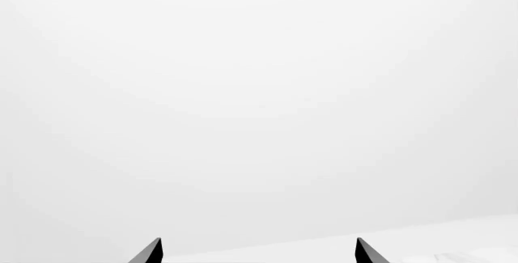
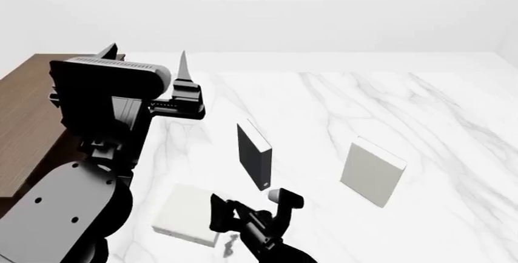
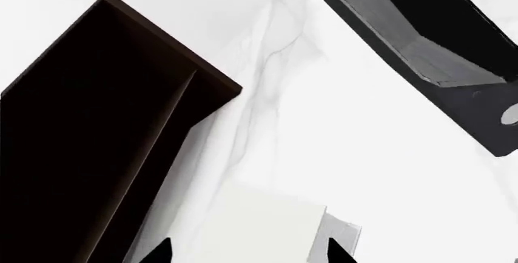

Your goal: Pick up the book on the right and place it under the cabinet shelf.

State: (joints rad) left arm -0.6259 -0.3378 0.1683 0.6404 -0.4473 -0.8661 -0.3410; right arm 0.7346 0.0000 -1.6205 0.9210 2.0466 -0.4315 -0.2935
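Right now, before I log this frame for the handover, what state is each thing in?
left pincer: open, empty.
right pincer: open, tips either side of the whitish book.
whitish book: lying flat beside the cabinet, not under the shelf.
black book: standing upright.
beige-grey book: standing upright.
cabinet: open-fronted, shelf in place.

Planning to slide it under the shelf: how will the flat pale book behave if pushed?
The book lies flat on the marble table, so it probably won't tip. Smooth cover on smooth tabletop: likely slides easily, maybe twisting if pushed off-centre. It looks stiff, unlikely to bend.
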